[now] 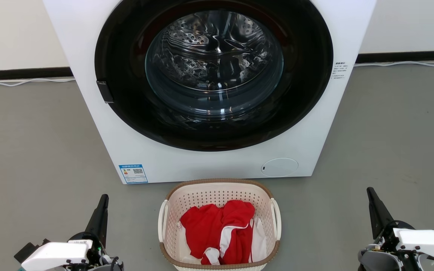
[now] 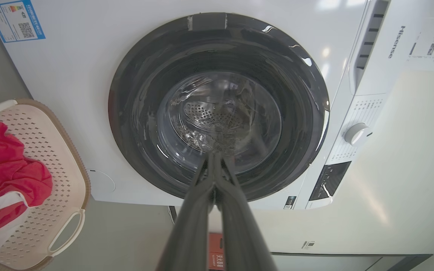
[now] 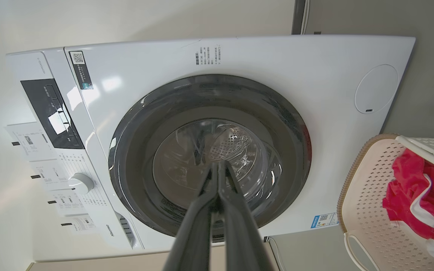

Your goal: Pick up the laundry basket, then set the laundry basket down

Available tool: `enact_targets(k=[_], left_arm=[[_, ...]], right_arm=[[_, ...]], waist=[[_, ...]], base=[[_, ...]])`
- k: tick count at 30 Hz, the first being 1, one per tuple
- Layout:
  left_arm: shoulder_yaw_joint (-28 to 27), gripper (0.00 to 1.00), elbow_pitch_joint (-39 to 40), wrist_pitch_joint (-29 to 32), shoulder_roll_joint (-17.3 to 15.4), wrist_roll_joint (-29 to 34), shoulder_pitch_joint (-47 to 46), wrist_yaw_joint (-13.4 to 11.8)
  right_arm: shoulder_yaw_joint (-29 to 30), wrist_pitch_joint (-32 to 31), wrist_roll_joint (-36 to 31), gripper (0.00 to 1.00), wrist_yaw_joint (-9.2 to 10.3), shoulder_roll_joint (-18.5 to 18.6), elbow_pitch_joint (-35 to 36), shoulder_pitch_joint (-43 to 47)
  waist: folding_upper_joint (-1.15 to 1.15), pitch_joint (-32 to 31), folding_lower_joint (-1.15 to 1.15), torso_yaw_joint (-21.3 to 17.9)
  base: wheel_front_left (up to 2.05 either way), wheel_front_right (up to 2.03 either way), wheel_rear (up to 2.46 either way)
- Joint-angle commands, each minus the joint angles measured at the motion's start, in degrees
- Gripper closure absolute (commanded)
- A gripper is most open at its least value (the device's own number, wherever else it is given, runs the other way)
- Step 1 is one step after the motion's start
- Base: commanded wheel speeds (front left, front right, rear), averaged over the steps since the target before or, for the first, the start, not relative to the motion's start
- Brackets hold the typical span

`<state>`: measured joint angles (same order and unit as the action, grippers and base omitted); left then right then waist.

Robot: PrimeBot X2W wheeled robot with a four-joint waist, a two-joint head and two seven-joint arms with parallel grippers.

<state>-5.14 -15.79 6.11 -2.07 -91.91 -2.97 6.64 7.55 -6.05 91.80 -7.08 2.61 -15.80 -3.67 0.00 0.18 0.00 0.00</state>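
Between my two hands, on the grey floor [image 1: 32, 150], stands the basket [image 1: 217, 195], upright and close in front of the washer [image 1: 202, 165]; whether its far rim touches the machine I cannot tell. Its brown rim runs all around, and a white loop handle sits on each side, one [image 1: 161, 220] towards my left, the other [image 1: 276, 218] towards my right. A crumpled red and white garment [image 1: 217, 229] lies inside.

My left hand [image 1: 104, 199] is well apart from the basket on its left, fingers pressed together and holding nothing. My right hand [image 1: 370, 192] is likewise well apart on the right, fingers together and empty. Both point towards the washer.

From each wrist I see my fingers closed to a point before the round dark door [image 1: 214, 71], which is shut, with the steel drum showing through its glass. A blue label [image 1: 133, 173] sits low on the washer's front. Behind, a pale cable [image 1: 21, 81] runs along the foot of the wall.
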Motion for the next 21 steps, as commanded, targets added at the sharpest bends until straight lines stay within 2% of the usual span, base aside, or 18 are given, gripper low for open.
enact_targets(k=[1, 21], left_arm=[[-1.39, 1.00, 1.74, 0.38, -0.81, -0.25, -3.22, 0.85], [-1.39, 1.00, 1.74, 0.38, -0.81, -0.26, -3.22, 0.85]], right_arm=[[-1.03, -0.44, 0.37, 1.00, -0.41, 0.27, 1.78, -2.52], [-1.03, -0.44, 0.37, 1.00, -0.41, 0.27, 1.78, -2.52]], waist=[[0.00, 0.00, 0.00, 0.00], [0.00, 0.00, 0.00, 0.00]], base=[[0.00, 0.00, 0.00], [0.00, 0.00, 0.00]])
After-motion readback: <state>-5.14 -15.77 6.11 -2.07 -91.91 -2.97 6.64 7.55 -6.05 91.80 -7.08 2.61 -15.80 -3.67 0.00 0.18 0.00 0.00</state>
